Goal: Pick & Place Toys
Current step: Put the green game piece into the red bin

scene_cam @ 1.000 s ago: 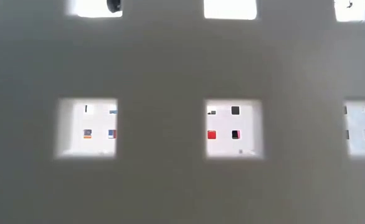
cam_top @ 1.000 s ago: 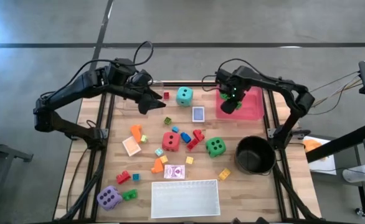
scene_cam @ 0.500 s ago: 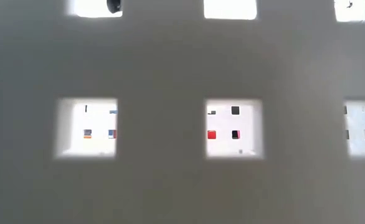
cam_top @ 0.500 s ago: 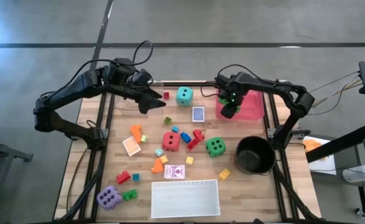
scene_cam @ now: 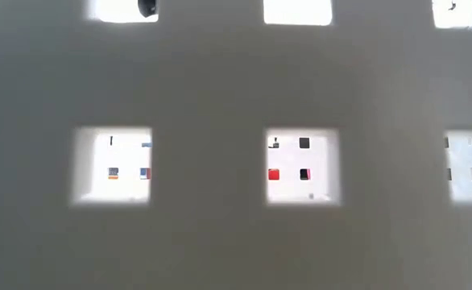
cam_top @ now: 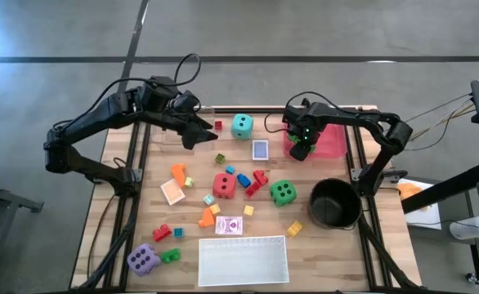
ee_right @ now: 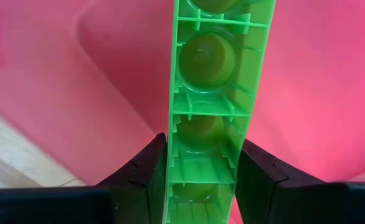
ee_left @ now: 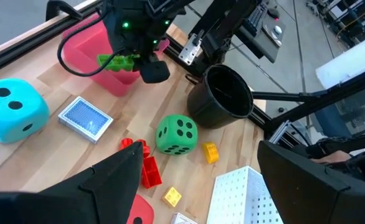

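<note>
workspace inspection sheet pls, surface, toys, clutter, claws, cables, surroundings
surface: wooden table, toys scattered mid-table
job's things: teal die, red die, green die, purple die; cards; small blocks
clutter: black pot, pink tray, white tray
grippers: right claw shut on green block over the pink tray; left claw open, empty
cables: black loop on left arm
surroundings: grey floor

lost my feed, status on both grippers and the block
Right gripper shut on green block, over the pink tray. Left gripper open, empty, waiting near the table's far left. Nothing in the way.
</note>
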Controlling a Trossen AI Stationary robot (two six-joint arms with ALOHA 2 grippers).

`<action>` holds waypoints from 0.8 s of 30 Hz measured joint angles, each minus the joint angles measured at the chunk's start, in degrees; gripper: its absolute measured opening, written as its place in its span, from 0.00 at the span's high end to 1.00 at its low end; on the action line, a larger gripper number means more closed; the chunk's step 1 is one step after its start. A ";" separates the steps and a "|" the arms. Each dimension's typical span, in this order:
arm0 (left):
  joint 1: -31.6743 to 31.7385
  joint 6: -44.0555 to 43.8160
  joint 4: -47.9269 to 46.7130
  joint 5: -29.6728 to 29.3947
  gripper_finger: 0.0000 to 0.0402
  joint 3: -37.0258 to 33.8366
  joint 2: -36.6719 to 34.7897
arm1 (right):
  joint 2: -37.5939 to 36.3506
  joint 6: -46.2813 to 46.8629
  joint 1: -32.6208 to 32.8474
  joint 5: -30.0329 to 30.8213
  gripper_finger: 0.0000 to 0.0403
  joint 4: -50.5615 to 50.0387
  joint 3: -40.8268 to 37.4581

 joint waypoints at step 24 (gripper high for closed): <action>0.00 0.20 0.01 0.02 0.21 0.01 0.04 | 0.00 2.17 -0.02 -3.17 0.54 3.16 -1.00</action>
